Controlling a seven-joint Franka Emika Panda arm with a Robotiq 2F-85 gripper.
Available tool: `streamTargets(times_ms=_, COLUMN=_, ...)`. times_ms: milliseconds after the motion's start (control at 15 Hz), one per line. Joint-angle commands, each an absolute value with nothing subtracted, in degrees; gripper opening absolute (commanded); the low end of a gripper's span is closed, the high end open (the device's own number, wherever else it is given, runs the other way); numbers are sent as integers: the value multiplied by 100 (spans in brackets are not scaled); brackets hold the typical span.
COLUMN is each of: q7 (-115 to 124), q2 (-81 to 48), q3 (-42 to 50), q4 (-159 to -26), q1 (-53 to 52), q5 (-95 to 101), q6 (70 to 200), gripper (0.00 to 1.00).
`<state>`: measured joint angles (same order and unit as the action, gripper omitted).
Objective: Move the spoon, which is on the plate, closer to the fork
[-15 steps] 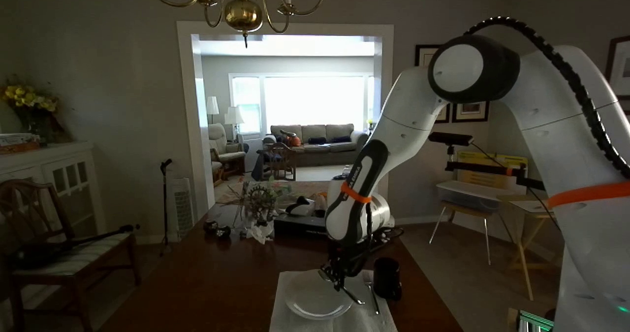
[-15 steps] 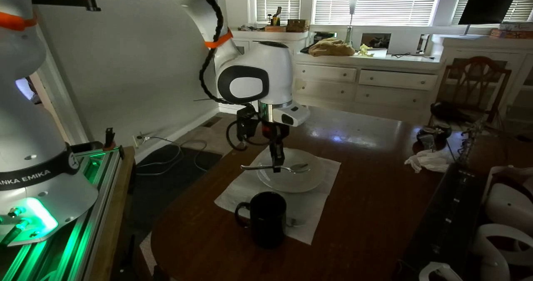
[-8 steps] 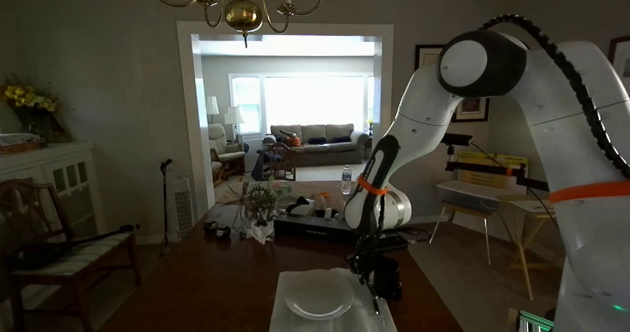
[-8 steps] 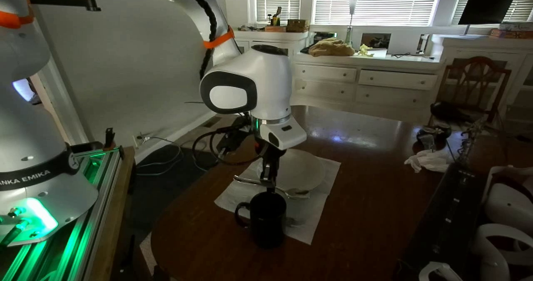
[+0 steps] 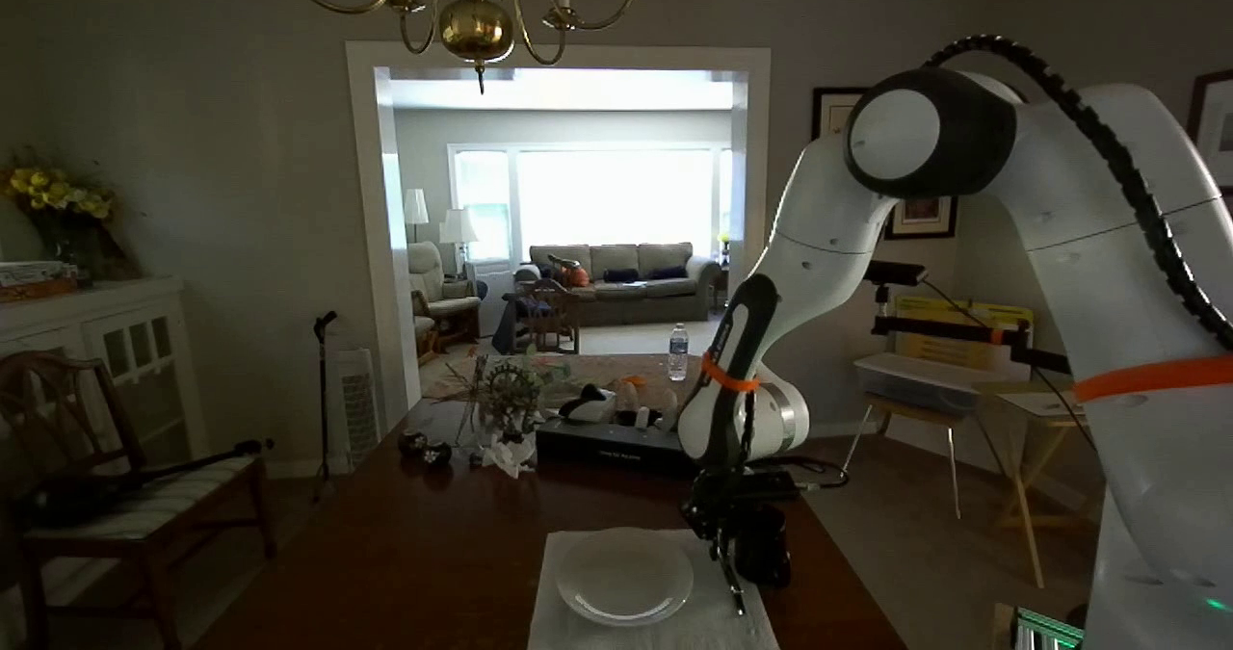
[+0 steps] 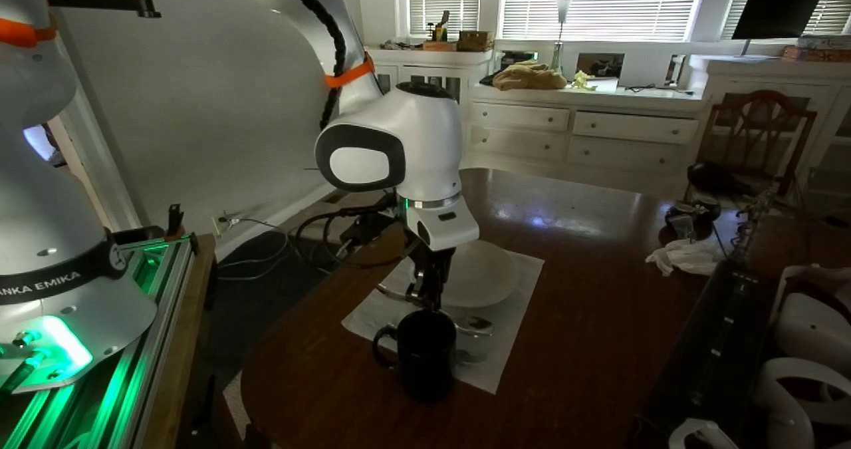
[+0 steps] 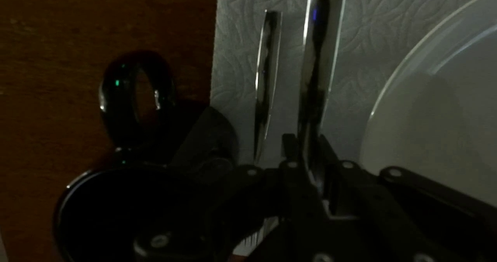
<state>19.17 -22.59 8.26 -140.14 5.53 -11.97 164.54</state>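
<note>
My gripper (image 7: 306, 147) is shut on the spoon (image 7: 320, 52), with the fingertips around its handle. In the wrist view the handle runs up the picture and its rounded end is hidden by the gripper. That end shows low over the mat in an exterior view (image 6: 475, 327). The fork (image 7: 268, 72) lies close beside the spoon, roughly parallel, between it and the mug; its prongs partly show below the gripper. The white plate (image 5: 624, 578) holds no utensil and lies on the spoon's other side, also in the wrist view (image 7: 438, 110). I cannot tell whether the spoon touches the mat.
A black mug (image 6: 425, 359) stands right beside the gripper and fork; its rim and handle show in the wrist view (image 7: 143, 95). A pale mat (image 6: 522, 289) lies under plate and fork. A long black box (image 5: 607, 446) lies farther along the wooden table (image 5: 414, 554).
My gripper has carried the spoon from above the plate toward the fork and mug, and down. In the last half second it sank further; the mug shifted slightly.
</note>
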Motion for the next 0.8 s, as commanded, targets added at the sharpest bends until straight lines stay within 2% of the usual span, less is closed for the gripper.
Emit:
streamTargets(times_ms=0, q7=2121, q2=-2555, q3=973, q4=-13981, q1=314, q5=-1178, q6=16833, gripper=3)
streamTargets(times_ms=733, q7=2068, q2=-3143, q3=1401, q4=-13979, q1=-422, q5=-1132, q6=17685, gripper=3)
